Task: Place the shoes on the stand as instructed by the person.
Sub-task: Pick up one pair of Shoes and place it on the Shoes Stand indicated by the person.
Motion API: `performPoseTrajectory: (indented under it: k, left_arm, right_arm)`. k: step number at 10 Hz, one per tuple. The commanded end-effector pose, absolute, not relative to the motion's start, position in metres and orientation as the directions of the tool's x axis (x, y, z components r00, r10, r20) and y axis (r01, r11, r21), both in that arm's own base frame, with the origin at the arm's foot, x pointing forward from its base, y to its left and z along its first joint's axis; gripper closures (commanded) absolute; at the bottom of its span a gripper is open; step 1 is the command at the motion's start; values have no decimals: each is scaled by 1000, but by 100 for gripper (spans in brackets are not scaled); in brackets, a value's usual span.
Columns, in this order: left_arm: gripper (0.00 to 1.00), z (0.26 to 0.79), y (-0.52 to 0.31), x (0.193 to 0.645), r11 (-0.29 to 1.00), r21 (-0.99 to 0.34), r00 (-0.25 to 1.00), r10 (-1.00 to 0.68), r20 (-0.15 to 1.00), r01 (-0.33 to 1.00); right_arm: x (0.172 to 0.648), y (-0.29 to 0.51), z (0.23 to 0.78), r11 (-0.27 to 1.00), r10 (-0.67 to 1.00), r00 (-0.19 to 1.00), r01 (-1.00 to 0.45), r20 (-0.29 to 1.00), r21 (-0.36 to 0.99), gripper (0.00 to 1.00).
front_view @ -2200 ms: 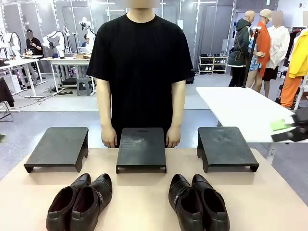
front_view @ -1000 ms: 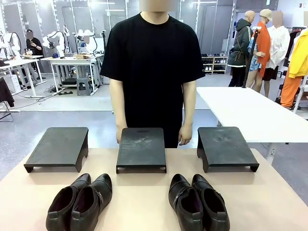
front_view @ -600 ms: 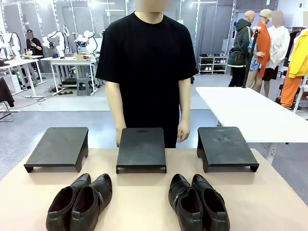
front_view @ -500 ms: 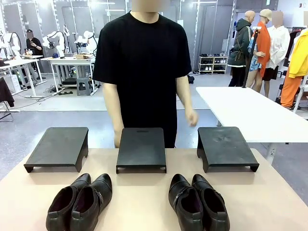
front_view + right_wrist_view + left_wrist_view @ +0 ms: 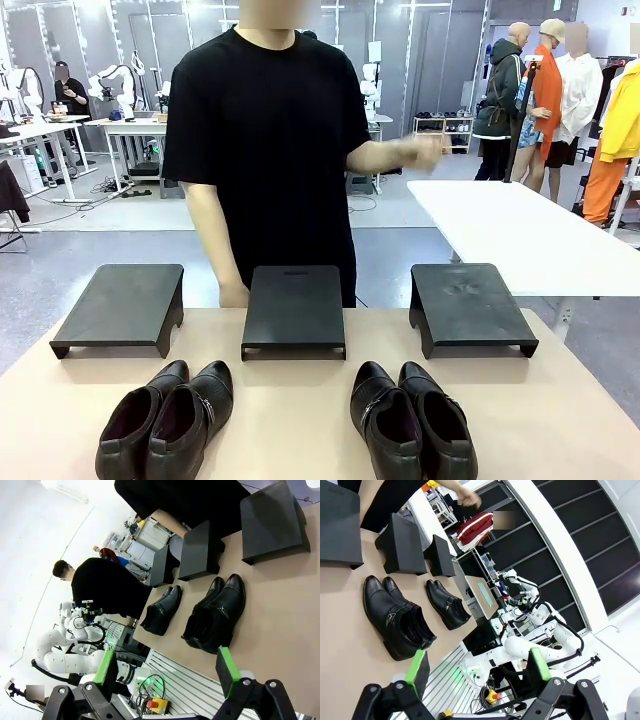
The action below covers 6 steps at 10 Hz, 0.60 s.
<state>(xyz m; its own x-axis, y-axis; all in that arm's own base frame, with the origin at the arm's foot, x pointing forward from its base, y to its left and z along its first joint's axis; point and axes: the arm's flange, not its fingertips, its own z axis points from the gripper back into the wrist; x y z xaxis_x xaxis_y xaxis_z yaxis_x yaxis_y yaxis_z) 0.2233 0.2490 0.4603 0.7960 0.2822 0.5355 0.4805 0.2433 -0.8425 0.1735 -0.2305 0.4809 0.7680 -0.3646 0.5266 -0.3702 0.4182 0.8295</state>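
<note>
a: where are the shoes sitting?

b: both pairs are sitting on the desk (image 5: 300, 395), robot's side, toes pointing toward the person (image 5: 270, 150). the left pair (image 5: 165, 420) is lying before the gap between the left stand (image 5: 120, 308) and the centre stand (image 5: 294, 310). the right pair (image 5: 412, 420) is lying before the gap between the centre stand and the right stand (image 5: 468, 308). nothing is resting on any stand.

a: grippers?

b: the left gripper (image 5: 477, 667) is hanging with its fingers spread apart, nothing between them. the right gripper (image 5: 166, 670) is doing the same, wide and holding nothing. both are hovering well apart from the shoes.

a: instruction?

b: the raised hand (image 5: 420, 152) is blurring at chest height, out toward the robot's right. cannot tell which pair or stand it is singling out. the other hand (image 5: 233, 295) is hanging beside the centre stand.

a: so how are we doing this well?

b: my judgement: waiting for the gesture to settle before committing. then i'd be using the arm nearer the chosen pair. the shoes in each pair are touching, so gripping one by its opening is likely dragging its mate. i'd be starting with the outer shoe and setting it down sole-flat.
</note>
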Motion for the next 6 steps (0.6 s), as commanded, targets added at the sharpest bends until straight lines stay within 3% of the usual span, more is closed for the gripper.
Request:
performPoseTrajectory:
  k: [1,6]
  left_arm:
    - [0,461,250,223,232,-838,791,281,544,494]
    - [0,461,250,223,232,-838,791,281,544,494]
  right_arm:
    - [174,-232,483,420,-360,756,-392,546,819,0]
    - [174,-232,483,420,-360,756,-392,546,819,0]
